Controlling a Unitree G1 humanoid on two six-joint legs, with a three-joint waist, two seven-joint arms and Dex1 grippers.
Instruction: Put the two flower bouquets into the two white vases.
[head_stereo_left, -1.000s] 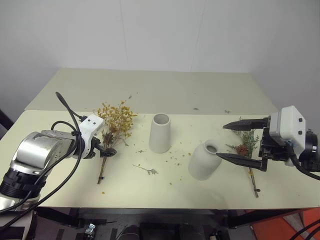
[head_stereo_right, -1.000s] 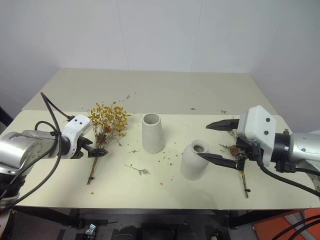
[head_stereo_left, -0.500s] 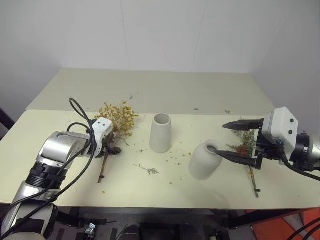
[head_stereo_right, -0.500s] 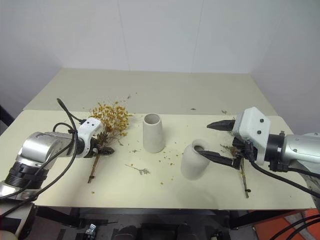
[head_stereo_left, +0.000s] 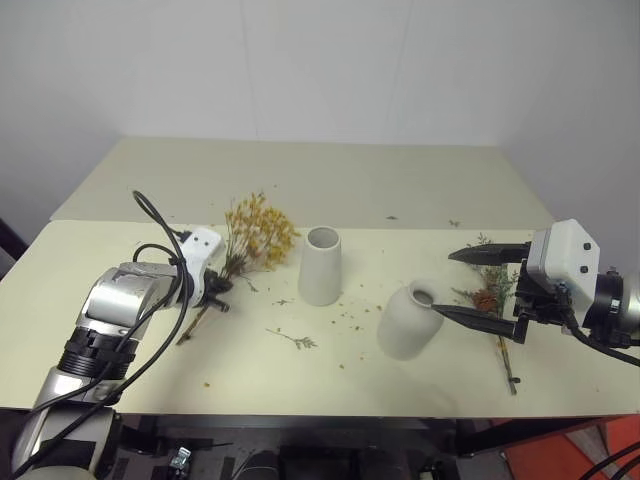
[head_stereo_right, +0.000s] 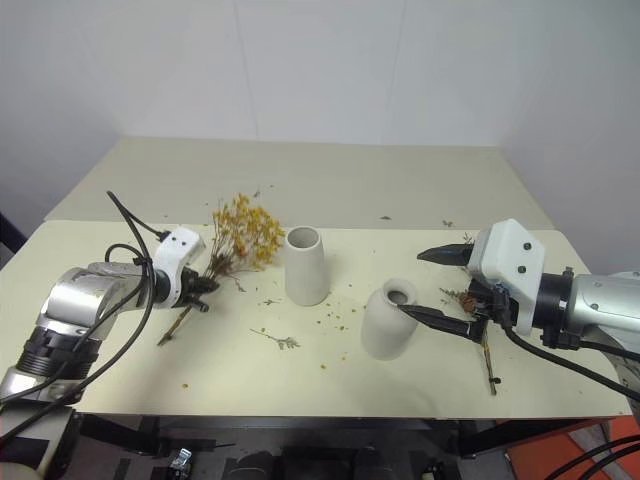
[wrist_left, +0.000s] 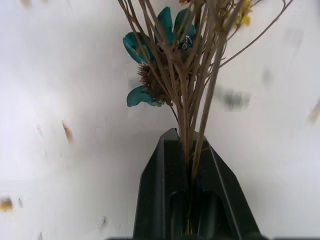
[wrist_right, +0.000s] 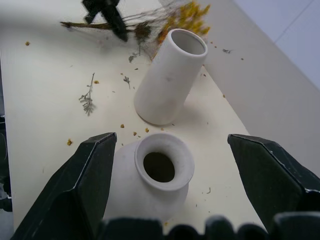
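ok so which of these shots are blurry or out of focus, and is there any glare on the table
Left wrist view: the table specks are smeared, while the brown stems in the left hand stay fairly sharp. Right wrist view: the right hand's near fingers look soft, both vases crisp. Eye views: even light, soft shadows, no glare on the table.

right claw (wrist_right: 172, 172): spread wide | rounded vase (wrist_right: 150, 184): between fingers | cone vase (wrist_right: 169, 77): beyond

I see a pale table (head_stereo_left: 400, 180) carrying the tall vase (head_stereo_left: 321, 266) mid-table, the short vase (head_stereo_left: 407, 320) nearer right, the green bouquet (head_stereo_left: 492, 290) far right, and crumbs (head_stereo_left: 350, 318) scattered.
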